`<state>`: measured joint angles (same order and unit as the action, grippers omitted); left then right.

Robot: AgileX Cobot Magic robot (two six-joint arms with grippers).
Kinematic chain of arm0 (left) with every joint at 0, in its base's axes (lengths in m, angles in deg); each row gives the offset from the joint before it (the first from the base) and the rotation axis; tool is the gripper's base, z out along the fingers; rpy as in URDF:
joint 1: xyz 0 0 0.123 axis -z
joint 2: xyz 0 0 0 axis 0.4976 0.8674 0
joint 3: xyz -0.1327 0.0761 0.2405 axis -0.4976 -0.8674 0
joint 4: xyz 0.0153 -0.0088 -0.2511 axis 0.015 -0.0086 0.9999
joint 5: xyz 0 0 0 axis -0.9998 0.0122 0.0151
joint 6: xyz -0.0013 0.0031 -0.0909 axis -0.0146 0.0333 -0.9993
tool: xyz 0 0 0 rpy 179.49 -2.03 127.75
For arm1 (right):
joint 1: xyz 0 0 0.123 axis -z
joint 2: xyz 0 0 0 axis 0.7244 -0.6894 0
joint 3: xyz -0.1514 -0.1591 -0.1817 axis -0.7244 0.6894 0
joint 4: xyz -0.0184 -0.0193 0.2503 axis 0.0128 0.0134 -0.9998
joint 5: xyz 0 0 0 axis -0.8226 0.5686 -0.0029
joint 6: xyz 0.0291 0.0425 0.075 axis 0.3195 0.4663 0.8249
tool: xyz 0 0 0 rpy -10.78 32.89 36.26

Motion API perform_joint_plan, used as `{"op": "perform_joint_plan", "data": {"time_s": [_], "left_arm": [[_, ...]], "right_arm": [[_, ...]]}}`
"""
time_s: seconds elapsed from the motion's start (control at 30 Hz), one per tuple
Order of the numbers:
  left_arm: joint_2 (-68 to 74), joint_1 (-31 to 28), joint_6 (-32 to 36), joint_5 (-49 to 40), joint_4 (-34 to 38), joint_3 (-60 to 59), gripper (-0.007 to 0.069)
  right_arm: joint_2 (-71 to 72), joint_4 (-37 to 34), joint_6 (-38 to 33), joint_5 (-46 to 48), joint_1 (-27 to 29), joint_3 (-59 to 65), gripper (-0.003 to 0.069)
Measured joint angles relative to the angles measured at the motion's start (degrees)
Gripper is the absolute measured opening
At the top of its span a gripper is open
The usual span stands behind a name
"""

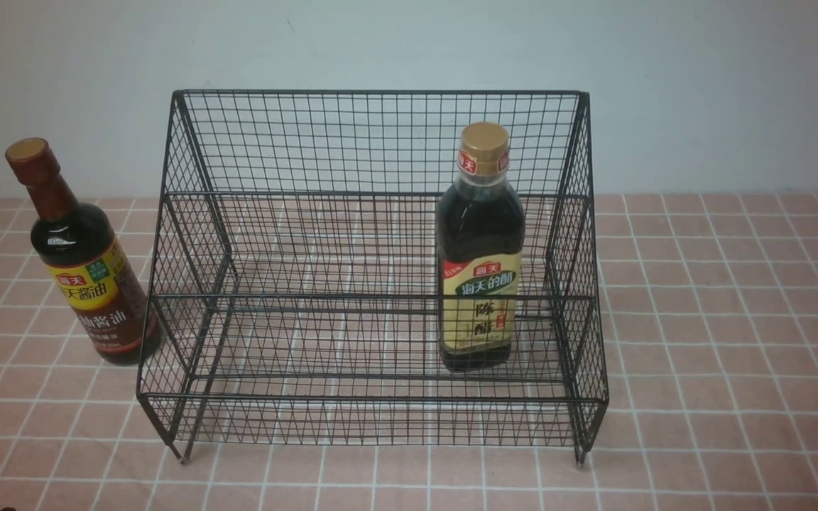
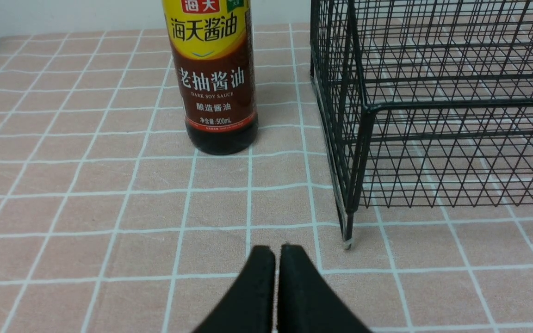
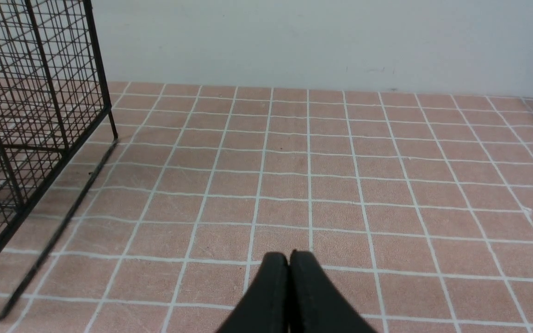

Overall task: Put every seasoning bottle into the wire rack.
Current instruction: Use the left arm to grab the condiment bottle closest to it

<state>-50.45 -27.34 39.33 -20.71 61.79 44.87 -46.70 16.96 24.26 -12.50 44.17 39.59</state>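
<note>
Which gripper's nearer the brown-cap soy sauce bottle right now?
Left. The left gripper faces the brown-cap bottle, left of the wire rack, nothing between them. The right gripper is off the rack's right side, bottle not in its view.

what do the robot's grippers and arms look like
Only the finger ends show, in the wrist views. The left gripper has two plain matte black fingers that widen from rounded tips; the right gripper looks the same. No cables, markings or logos are visible, and the arms themselves are out of view.
</note>
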Motion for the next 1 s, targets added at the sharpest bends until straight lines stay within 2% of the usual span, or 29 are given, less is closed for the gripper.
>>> {"op": "perform_joint_plan", "data": {"time_s": [1.0], "left_arm": [[0.0, 0.0, 0.2, 0.5, -0.9, -0.1, -0.0004]], "right_arm": [[0.0, 0.0, 0.0, 0.0, 0.0, 0.0, -0.0013]]}}
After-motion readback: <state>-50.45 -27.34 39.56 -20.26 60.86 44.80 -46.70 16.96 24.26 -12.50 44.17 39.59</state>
